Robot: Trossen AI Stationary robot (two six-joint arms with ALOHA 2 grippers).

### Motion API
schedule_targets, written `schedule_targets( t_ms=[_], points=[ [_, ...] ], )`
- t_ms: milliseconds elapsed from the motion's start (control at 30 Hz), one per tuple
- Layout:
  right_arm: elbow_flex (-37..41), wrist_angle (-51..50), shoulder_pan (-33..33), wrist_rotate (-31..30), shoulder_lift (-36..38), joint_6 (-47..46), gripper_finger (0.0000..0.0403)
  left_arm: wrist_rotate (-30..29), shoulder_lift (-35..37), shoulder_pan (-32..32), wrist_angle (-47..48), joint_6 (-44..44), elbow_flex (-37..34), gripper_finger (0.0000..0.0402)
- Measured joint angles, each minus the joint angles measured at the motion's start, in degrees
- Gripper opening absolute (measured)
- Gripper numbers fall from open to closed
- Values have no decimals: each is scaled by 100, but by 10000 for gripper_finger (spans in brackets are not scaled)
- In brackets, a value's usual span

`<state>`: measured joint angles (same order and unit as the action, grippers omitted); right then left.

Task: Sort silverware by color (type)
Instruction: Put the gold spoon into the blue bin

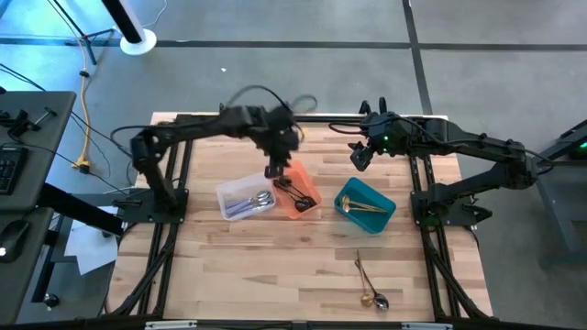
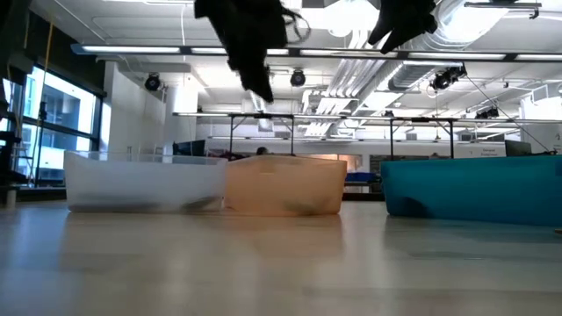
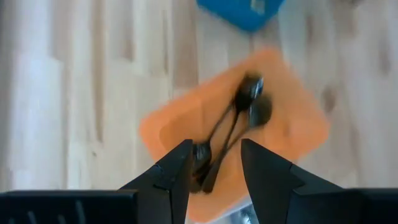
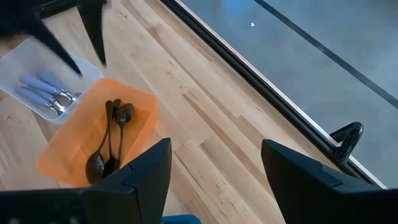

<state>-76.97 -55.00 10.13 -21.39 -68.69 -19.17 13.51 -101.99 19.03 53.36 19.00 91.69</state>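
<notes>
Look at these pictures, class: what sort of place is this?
Probably a robotics lab or workshop in a large open hall: a pale wooden slatted table on a bare grey concrete floor, exposed white ceiling pipes, and long workbenches behind.

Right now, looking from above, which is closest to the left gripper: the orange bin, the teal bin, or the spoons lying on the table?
From the left gripper:
1. Orange bin, right beneath it.
2. Teal bin, farther right.
3. Loose spoons, near the table's front edge, farthest.

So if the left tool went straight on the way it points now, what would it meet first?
Probably the black spoons lying in the orange bin. The left tool is open, empty and aimed down at them, though how high above them it is stays unclear.
</notes>
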Motion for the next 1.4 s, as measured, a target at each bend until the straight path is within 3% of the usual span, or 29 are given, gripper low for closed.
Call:
schedule_targets(
  t_ms=[300, 567, 767, 867, 1200, 1400],
  points=[
    [0, 5, 0, 4, 0, 0, 233, 558, 1624, 393, -644, -669, 1, 129],
    [0, 190, 0, 38, 0, 108, 233, 543, 2976, 431, -1512, -1002, 3, 129],
    [0, 791, -4, 530, 0, 588, 233, 482, 3604, 420, -1700, -1254, -87, 129],
    [0, 1038, -4, 546, 0, 774, 233, 466, 4013, 420, -2280, -1552, -659, 129],
    [0, 1306, -4, 742, 0, 1056, 233, 312, 5290, 268, -5453, -2958, -3711, 129],
    [0, 1373, 2, 1193, 19, 1354, 233, 81, 5362, 190, -6325, -3092, -4521, 129]
  ],
)
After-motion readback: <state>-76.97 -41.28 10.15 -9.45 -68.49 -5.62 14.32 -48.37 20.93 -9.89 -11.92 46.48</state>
